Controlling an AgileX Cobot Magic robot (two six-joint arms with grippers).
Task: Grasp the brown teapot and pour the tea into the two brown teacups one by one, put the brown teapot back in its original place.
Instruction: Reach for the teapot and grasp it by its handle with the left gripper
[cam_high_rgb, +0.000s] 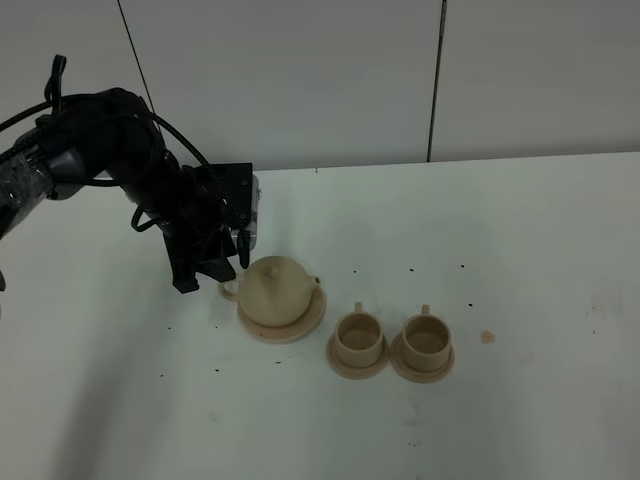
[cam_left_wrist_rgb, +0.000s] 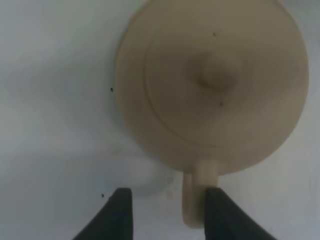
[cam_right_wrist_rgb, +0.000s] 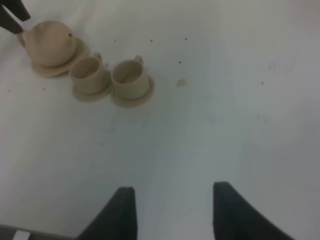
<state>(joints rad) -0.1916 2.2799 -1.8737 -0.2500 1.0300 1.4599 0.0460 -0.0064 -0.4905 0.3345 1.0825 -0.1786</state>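
Left gripper (cam_left_wrist_rgb: 167, 191): fingers spread, gripping nothing, poised at the teapot's 9 o'clock.
Loop handle (cam_left_wrist_rgb: 192, 200): between the fingers, crowding 1 of them, its long axis running toward the wrist.
Brown teapot (cam_high_rgb: 278, 288): upright on wide saucer (cam_high_rgb: 300, 330).
First teacup (cam_high_rgb: 358, 338), second teacup (cam_high_rgb: 427, 337): at the teapot's 4 o'clock.
Right gripper (cam_right_wrist_rgb: 172, 192): spread, empty, well apart.

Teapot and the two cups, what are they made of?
The brown teapot looks like unglazed clay: pale tan, matte, no glare. The left teacup and right teacup share that dull tan finish, so likely the same; matte plastic is possible.
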